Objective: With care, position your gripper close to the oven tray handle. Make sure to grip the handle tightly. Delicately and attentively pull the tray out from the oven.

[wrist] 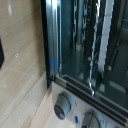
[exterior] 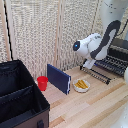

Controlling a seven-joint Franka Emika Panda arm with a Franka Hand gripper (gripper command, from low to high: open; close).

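In the exterior view the oven (exterior: 120, 49) stands at the right edge of the wooden table. The oven's open glass door lies flat in front of it. The door handle (exterior: 95, 74) is the thin dark bar along the door's near edge. My gripper (exterior: 88, 64) hangs at the door's end on the exterior view's left, just above the handle; its fingers are too small to read. The wrist view shows the open oven very close, with rack bars (wrist: 95, 50) inside, and two knobs (wrist: 62, 105). No fingers show there.
A small white plate (exterior: 81, 85) with yellow food lies just before the oven door. An upright dark-blue panel (exterior: 59, 78) and a red cup (exterior: 42, 82) stand to the exterior view's left. A big black bin (exterior: 20, 100) fills the lower left. A slatted screen (exterior: 45, 30) stands behind.
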